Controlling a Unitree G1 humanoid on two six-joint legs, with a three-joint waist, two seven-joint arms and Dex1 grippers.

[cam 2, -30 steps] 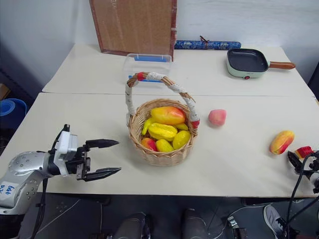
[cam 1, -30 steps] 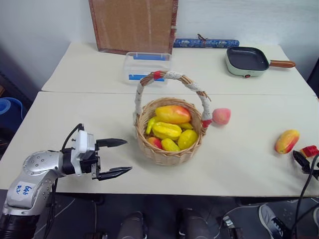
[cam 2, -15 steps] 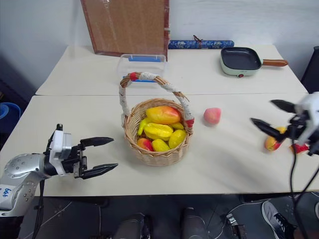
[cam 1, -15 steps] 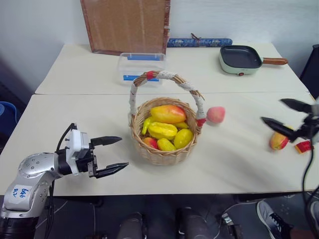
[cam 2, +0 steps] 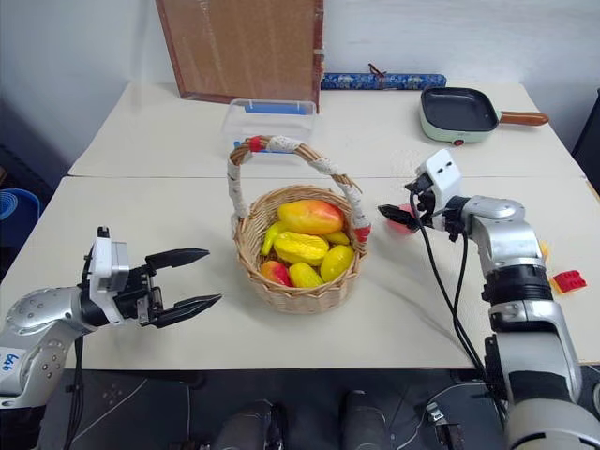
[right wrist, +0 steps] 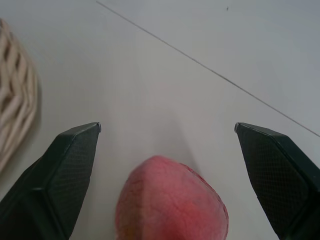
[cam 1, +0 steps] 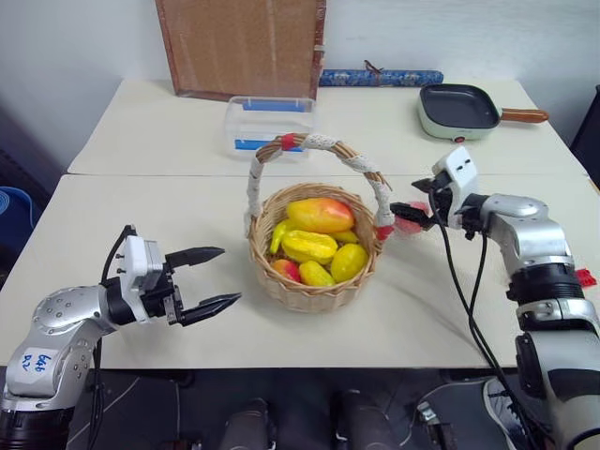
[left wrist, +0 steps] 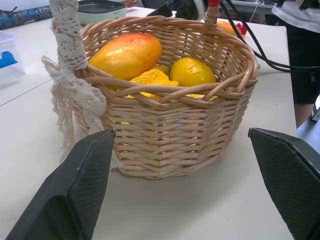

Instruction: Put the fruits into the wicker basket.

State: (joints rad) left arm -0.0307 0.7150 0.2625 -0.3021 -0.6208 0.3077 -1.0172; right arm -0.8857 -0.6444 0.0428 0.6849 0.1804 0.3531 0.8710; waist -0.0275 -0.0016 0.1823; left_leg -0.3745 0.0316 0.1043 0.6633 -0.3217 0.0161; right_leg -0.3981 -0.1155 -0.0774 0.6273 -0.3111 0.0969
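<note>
Peach (right wrist: 172,200): on the table just right of the basket (cam 1: 314,281), between the right gripper's (cam 1: 405,210) spread fingers, ungrasped; round, no long axis.
Left gripper (cam 1: 208,278): spread wide, empty, pointing at basket.

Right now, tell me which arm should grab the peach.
Right. The right gripper is open with the peach between its fingers, beside the wicker basket. The left gripper hovers open on the basket's far side from the peach.
</note>
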